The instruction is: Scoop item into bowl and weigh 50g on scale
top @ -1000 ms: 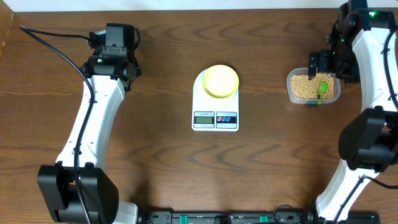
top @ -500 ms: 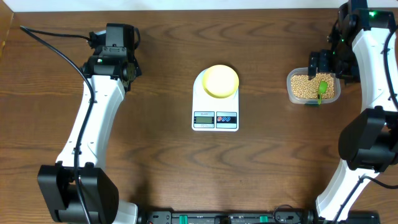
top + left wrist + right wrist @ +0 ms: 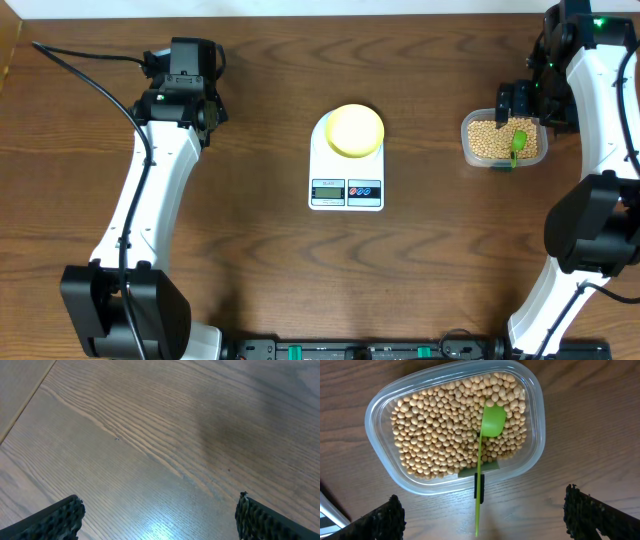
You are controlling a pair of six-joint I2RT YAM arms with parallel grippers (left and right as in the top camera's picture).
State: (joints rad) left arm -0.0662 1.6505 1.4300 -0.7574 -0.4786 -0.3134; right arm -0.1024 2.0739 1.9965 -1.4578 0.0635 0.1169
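Overhead, the wooden table [image 3: 260, 260] fills the frame, with one white arm along each side. The left arm [image 3: 150, 190] reaches up the left side, and its wrist view shows the left gripper [image 3: 160, 517] over bare wood, fingers spread wide and holding nothing. The right arm [image 3: 600, 130] bends in over the far right corner. There the right gripper [image 3: 485, 517] hangs above the container [image 3: 372, 415], its jaws likewise spread wide and empty.

The scale [image 3: 330, 170] lies at the table's middle, display and buttons toward the near edge. The clear container sits well to its right (a rounded rectangle, no lid on it). The yellow bowl [image 3: 355, 130] stands on the scale's round platform, at the far end. A green scoop [image 3: 492, 420] rests with its head on the beans [image 3: 435, 435], which fill the container. Its thin handle runs out over the container's wall and, in the right wrist view, ends between the two fingers, touching neither.
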